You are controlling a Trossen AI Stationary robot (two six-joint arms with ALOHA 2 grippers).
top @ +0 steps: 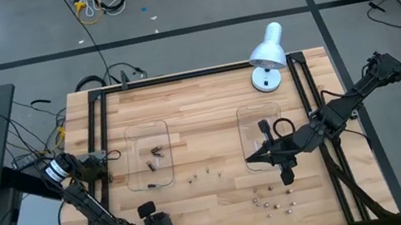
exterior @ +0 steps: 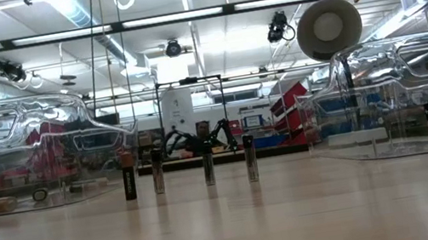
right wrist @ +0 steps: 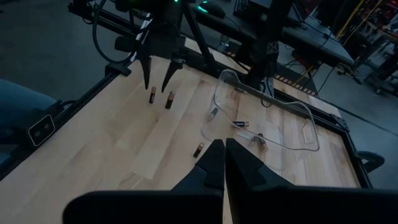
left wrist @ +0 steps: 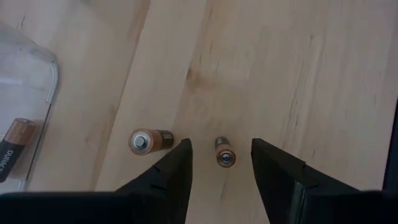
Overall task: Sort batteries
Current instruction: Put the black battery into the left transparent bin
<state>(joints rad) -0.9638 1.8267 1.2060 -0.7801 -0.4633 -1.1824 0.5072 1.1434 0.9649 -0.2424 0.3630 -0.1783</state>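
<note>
Left gripper open and empty, poised above one upright battery on the table.
Battery axis is vertical, centred between the fingers; a neighbouring battery stands just outside. Right gripper, shut and empty, hangs farther away.

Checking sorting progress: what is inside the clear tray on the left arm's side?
The left clear tray holds a few dark batteries lying flat, loosely grouped. An exact count is unclear from above. In the low view the tray's wall distorts its contents. The left gripper is open above a standing battery outside it.
</note>
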